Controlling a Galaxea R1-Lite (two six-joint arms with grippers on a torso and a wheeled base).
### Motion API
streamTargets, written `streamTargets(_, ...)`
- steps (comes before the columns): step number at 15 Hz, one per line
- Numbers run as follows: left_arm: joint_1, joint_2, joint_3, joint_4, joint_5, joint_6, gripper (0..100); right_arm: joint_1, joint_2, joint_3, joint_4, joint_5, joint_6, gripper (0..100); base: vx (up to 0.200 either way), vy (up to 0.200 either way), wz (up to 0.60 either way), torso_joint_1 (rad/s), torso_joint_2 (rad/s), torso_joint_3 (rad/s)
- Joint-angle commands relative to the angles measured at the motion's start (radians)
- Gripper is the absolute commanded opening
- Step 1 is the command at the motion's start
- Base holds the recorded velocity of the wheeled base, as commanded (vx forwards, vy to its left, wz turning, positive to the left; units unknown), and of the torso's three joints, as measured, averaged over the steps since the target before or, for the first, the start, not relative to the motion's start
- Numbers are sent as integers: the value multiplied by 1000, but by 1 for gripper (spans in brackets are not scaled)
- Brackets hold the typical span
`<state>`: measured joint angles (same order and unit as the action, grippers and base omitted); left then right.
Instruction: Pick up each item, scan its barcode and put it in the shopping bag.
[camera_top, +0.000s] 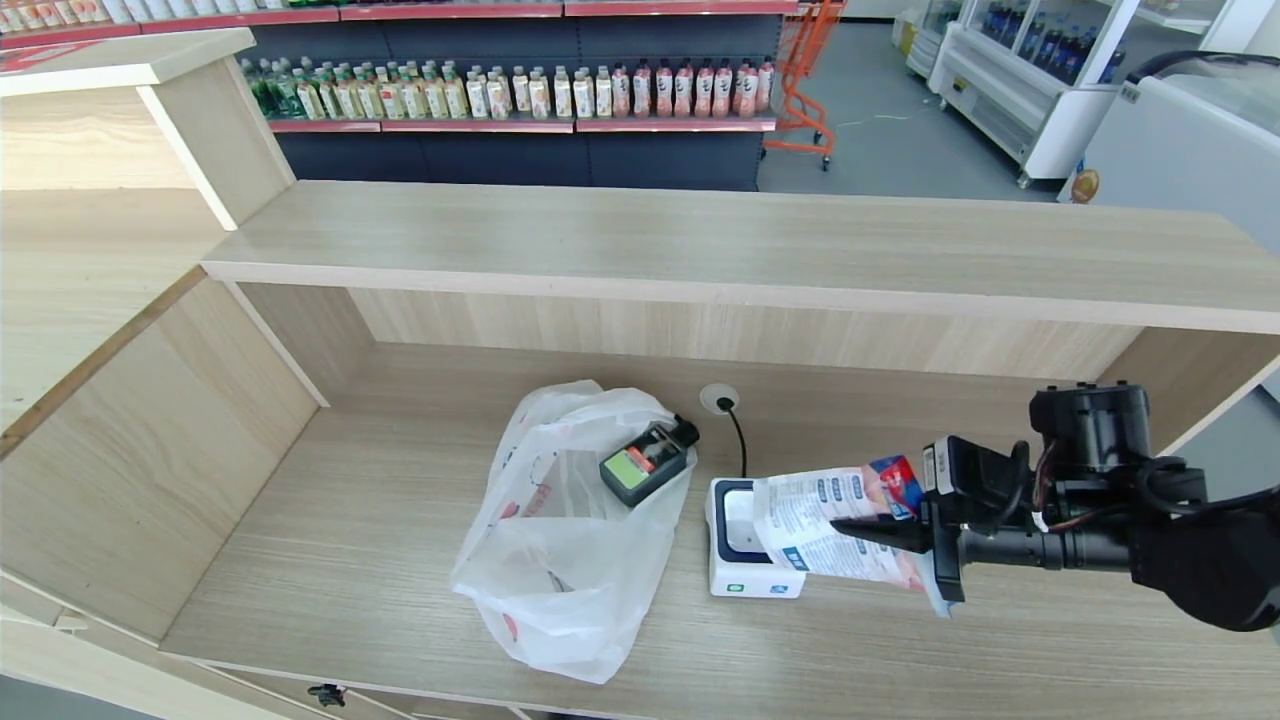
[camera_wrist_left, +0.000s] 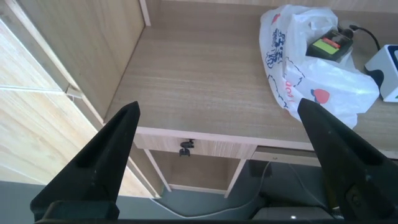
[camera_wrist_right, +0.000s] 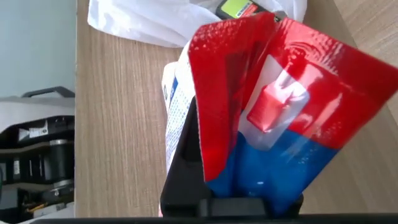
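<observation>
At 3 o'clock on the pale wood-grain bench (camera_top: 330, 560), the right tool (camera_top: 850, 517) is clenched on a soft plastic pouch printed in white, red and blue (camera_top: 800, 500). It grips the pouch at its red-and-blue end, one black finger lying across the face and the other hidden behind. The pouch lies roughly level above the bench, and its white printed end reaches over the small white box scanner with a dark window (camera_top: 745, 582), covering the scanner's 3 o'clock side. Whether pouch and scanner touch cannot be told.

At 9 o'clock of the scanner, just beside it, a thin white translucent plastic shopping bag with red and blue print (camera_top: 560, 570) lies crumpled on the bench. A dark grey handheld device with a green panel (camera_top: 645, 466) rests tilted on the bag's 1 o'clock part. From the scanner's 12 o'clock side a black cable (camera_top: 740, 440) runs to a round grey grommet (camera_top: 718, 397) in the bench.

The left tool (camera_wrist_left: 217, 107) hangs released near the bench's front edge, its two black fingers (camera_wrist_left: 118, 134) spread wide with nothing between them, well apart from the bag.

Beyond the raised wooden ledge (camera_top: 700, 240) at 12 o'clock, a store shelf with rows of bottles (camera_top: 500, 92) stands.
</observation>
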<state>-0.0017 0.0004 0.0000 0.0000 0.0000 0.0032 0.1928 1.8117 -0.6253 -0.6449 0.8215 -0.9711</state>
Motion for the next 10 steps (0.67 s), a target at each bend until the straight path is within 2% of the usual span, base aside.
streamTargets(1,0,0,0,0,0,0,100,2,63,-36,-1,16,-24,0,0,0,0,0,0,0)
streamTargets(10,0,0,0,0,0,0,100,40,164,-220,-2,16,-28,0,0,0,0,0,0,0)
